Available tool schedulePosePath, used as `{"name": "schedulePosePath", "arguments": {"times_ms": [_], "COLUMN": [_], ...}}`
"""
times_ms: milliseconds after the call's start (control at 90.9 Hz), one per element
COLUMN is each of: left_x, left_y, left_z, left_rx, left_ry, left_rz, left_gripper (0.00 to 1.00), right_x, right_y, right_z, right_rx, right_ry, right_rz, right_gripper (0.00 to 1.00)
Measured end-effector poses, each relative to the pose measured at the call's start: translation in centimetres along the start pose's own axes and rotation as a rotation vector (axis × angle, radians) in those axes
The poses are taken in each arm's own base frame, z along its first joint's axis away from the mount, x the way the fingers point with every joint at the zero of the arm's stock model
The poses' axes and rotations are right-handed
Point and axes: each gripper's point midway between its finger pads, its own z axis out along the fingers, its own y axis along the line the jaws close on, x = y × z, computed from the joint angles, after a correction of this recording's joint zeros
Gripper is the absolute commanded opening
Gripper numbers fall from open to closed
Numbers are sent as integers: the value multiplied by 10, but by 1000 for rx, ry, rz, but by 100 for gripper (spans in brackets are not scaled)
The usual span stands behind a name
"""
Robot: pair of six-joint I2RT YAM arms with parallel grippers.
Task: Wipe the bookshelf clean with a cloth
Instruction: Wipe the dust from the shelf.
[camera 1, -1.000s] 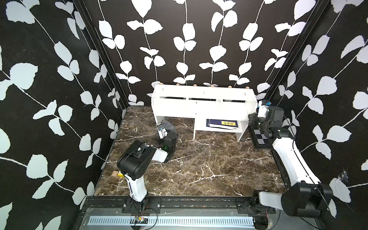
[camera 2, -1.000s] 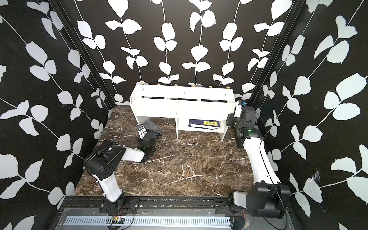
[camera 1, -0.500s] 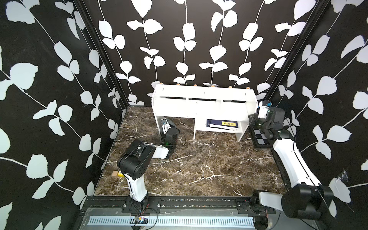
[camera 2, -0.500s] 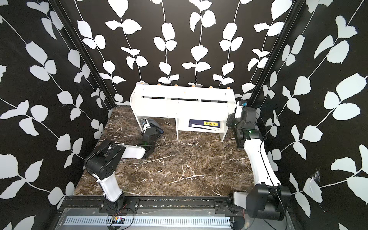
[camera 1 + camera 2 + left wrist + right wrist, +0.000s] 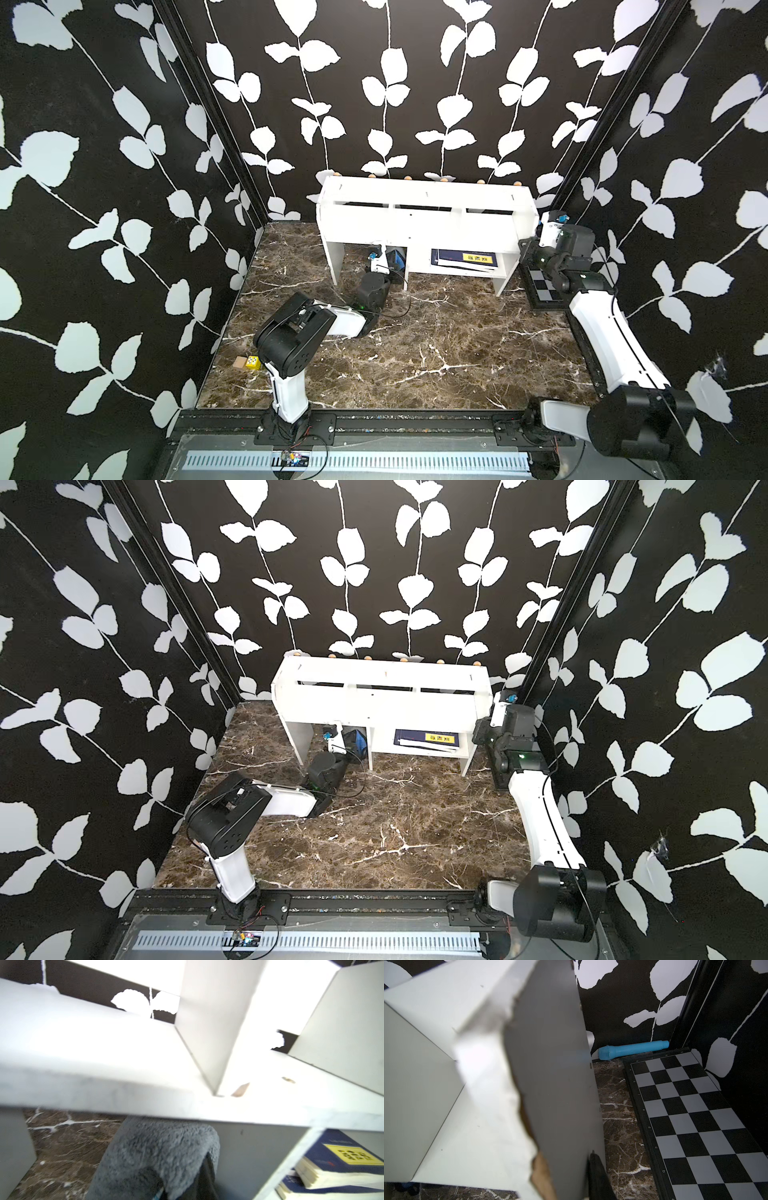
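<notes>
Left wrist: 1 cloth (image 5: 158,1147) clamped in L hand (image 5: 386,257) under 1 bookshelf (image 5: 124,1059); R hand (image 5: 530,243) clamps shelf end.

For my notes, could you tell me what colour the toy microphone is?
The microphone is light blue; right wrist view shows it best.

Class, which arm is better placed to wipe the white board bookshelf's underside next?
Left: the left gripper has jaws shut on the grey microfibre cloth just under the white bookshelf; the right gripper clamps its end panel.
</notes>
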Motion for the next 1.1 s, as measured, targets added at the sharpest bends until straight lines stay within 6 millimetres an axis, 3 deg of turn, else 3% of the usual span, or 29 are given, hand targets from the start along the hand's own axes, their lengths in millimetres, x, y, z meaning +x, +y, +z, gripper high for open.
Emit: {"name": "schedulePosePath", "arguments": {"times_ms": [154, 451, 627, 792, 1100], "left_x": [20, 110, 121, 100, -2], "left_y": [-10, 13, 30, 40, 24], "left_z": [2, -32, -41, -46, -45], "left_rx": [69, 43, -28, -90, -87], "left_ry": [34, 252, 280, 254, 55], "left_rz": [-7, -15, -9, 45, 82], "left_gripper": [0, 0, 0, 0, 0], "right_x": [0, 0, 0, 0, 0], "right_y": [0, 0, 0, 1, 1], "right_z": [0, 0, 0, 0, -1], "right_rx": [-3, -3, -4, -4, -6], "right_ry": [-4, -5, -6, -6, -5], "right_rz": [-1, -1, -2, -2, -2], "right_gripper": [0, 0, 0, 0, 0]}}
